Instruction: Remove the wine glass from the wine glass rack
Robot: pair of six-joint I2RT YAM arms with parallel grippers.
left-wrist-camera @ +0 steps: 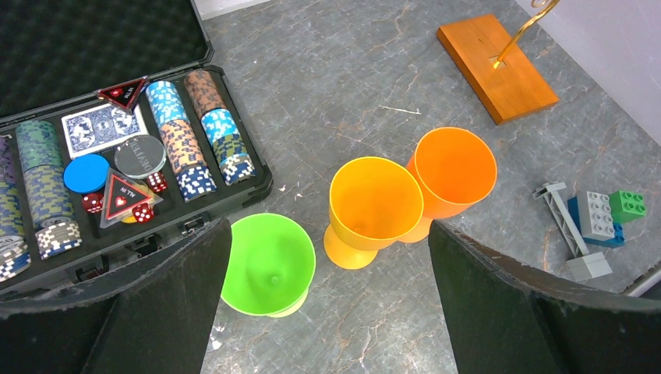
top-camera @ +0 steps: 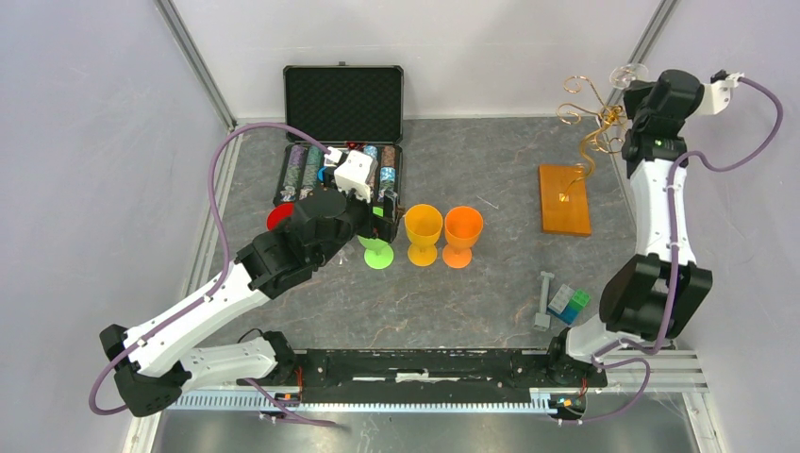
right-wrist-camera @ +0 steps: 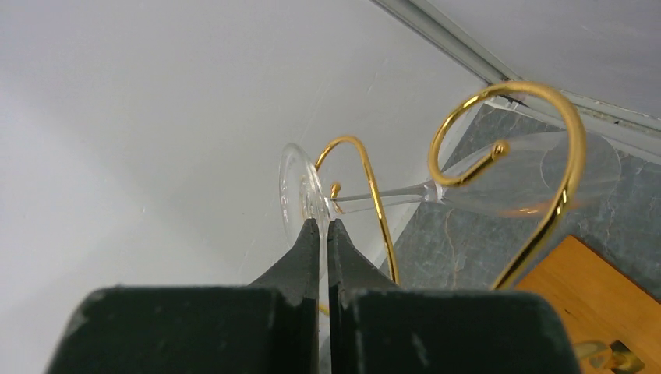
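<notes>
Wine glass (right-wrist-camera: 405, 192) is hung by its stem in a curl of the rack (right-wrist-camera: 573, 132), just ahead of the right gripper (right-wrist-camera: 323, 226). Its foot is pinched between the narrowed fingers, likely so it can be slid free.

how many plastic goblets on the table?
3: green goblet beside the black case, yellow goblet in the middle, orange goblet rightmost. Red shape by the left arm may be a fourth.
</notes>
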